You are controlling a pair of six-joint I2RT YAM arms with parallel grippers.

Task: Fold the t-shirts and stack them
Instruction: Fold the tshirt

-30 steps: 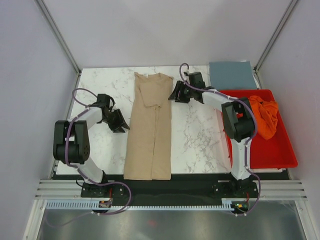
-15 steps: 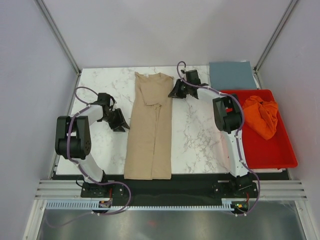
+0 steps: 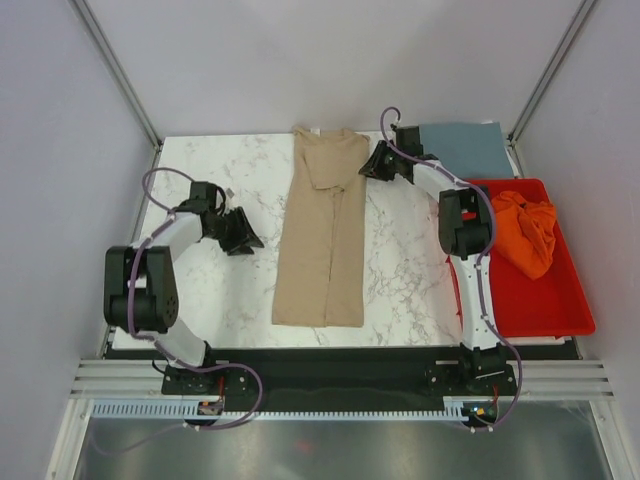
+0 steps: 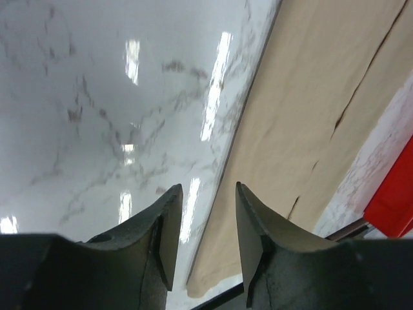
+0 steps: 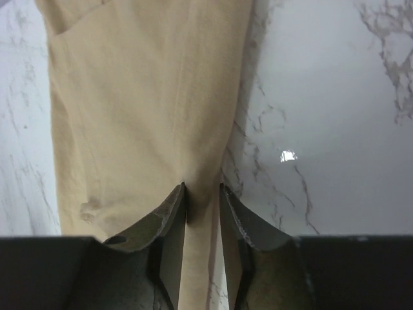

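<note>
The tan t-shirt (image 3: 322, 235) lies as a long narrow folded strip down the middle of the marble table; it also shows in the right wrist view (image 5: 142, 97) and the left wrist view (image 4: 316, 90). My right gripper (image 3: 374, 163) is at the shirt's far right edge and is slightly open at the tan cloth (image 5: 202, 188). My left gripper (image 3: 246, 240) is open and empty over bare marble, left of the shirt (image 4: 205, 192). The blue-grey t-shirt (image 3: 464, 148) lies folded flat at the back right corner. The orange t-shirt (image 3: 526, 230) is crumpled in the red tray (image 3: 540, 305).
The red tray fills the right side of the table; its corner shows in the left wrist view (image 4: 395, 194). Frame posts and grey walls stand at the table's back and sides. The black front rail (image 3: 330, 365) runs along the near edge.
The tan shirt has slid right and toward the back, pulled by my right gripper, which moved right toward the blue-grey shirt. My left gripper has barely moved.
</note>
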